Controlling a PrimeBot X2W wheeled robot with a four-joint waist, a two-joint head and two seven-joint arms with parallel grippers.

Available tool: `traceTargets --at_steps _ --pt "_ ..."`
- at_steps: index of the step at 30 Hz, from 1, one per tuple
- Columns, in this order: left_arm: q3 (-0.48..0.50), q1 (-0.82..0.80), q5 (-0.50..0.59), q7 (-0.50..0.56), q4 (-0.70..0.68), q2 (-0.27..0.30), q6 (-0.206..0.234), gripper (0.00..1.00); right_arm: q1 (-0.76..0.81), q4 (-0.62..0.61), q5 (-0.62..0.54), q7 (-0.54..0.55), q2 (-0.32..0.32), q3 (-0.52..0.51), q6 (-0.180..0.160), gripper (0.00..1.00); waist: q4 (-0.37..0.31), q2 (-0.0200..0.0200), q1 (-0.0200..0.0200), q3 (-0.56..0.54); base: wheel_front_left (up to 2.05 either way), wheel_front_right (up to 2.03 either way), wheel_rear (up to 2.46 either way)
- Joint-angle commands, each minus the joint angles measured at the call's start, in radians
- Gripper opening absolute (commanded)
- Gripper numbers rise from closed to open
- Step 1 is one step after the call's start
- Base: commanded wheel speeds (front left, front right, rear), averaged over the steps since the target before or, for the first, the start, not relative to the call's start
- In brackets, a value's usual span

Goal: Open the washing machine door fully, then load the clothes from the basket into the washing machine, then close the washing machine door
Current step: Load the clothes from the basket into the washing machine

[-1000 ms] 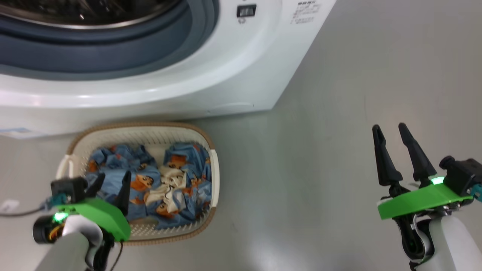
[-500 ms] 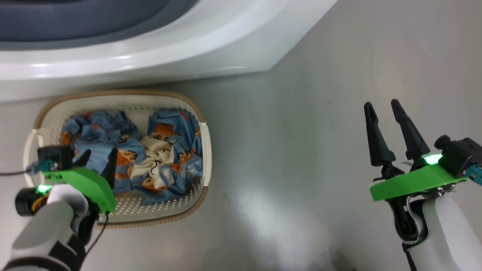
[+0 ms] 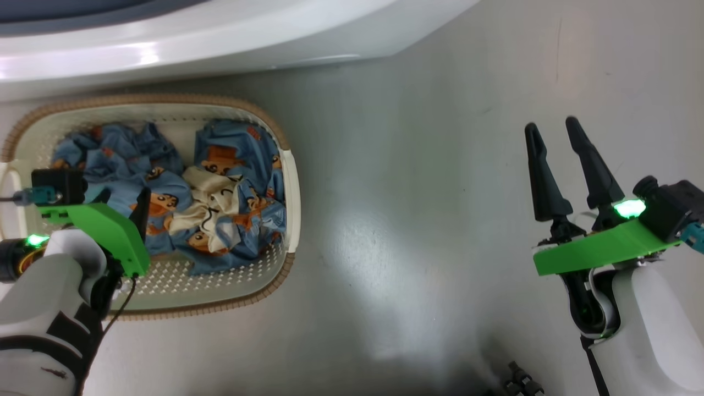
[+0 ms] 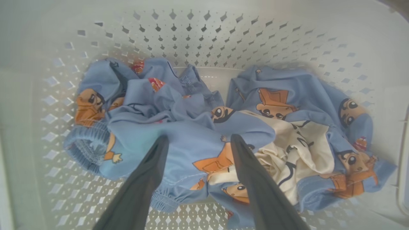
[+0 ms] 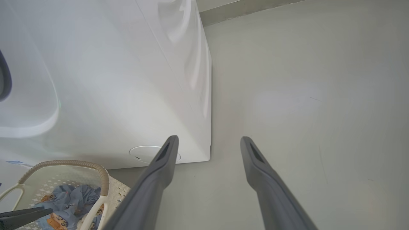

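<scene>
Clothes (image 3: 220,203) in basket (image 3: 292,192) | left pincer (image 4: 199,137) spread, tips over them

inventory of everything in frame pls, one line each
Smooth grey floor: one, grey, under everything.
White boxy front-loader washing machine: one, white, top of the head view.
Cream perforated plastic basket with brown woven-look rim: one, cream and brown, on the floor in front of the machine.
Light-blue cartoon-print clothes with cream patches: crumpled heap, piece count unclear, inside the basket.
Left gripper: one, dark fingers, open, over the clothes.
Right gripper: one, dark fingers, open, over bare floor at right.
</scene>
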Motion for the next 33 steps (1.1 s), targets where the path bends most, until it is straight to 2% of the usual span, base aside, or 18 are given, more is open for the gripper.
traceTargets --at_steps 1,16,17,18,19,20,28,33 --pt "0.008 -0.006 -0.014 0.011 0.01 0.043 -0.002 1.0 0.011 -0.027 -0.013 -0.009 0.006 0.022 0.003 1.0 -0.005 0.0 0.0 0.02 0.0 0.0 0.0" --pt "-0.031 -0.054 -0.097 0.08 0.051 0.072 -0.002 1.0 0.001 -0.05 -0.014 -0.009 0.012 0.039 0.003 1.0 -0.038 0.0 0.0 0.065 0.0 0.0 0.0" --pt "-0.033 -0.056 -0.102 0.082 0.052 0.075 -0.002 0.75 0.002 -0.05 -0.014 -0.009 0.011 0.04 0.003 1.0 -0.039 0.0 0.0 0.066 0.0 0.0 0.0" --pt "-0.036 -0.059 -0.106 0.084 0.052 0.077 -0.002 0.4 0.002 -0.05 -0.014 -0.009 0.011 0.04 0.003 1.0 -0.041 0.0 0.0 0.068 0.0 0.0 0.0" --pt "-0.039 -0.06 -0.11 0.085 0.052 0.079 -0.002 0.14 0.002 -0.051 -0.014 -0.009 0.011 0.04 0.003 1.0 -0.042 0.0 0.0 0.069 0.0 0.0 0.0" --pt "-0.04 -0.062 -0.115 0.086 0.052 0.08 -0.002 0.0 0.001 -0.051 -0.014 -0.009 0.011 0.04 0.003 1.0 -0.042 0.0 0.0 0.07 0.0 0.0 0.0" --pt "-0.042 -0.07 -0.155 0.056 0.043 0.079 -0.003 0.0 -0.003 -0.05 -0.017 -0.009 0.011 0.029 0.003 1.0 -0.033 0.0 0.0 0.069 0.0 0.0 0.0" --pt "-0.033 -0.05 -0.192 -0.014 0.03 0.066 -0.003 0.0 0.002 -0.042 -0.016 -0.009 0.011 0.024 0.003 1.0 -0.013 0.0 0.0 0.031 0.0 0.0 0.0"
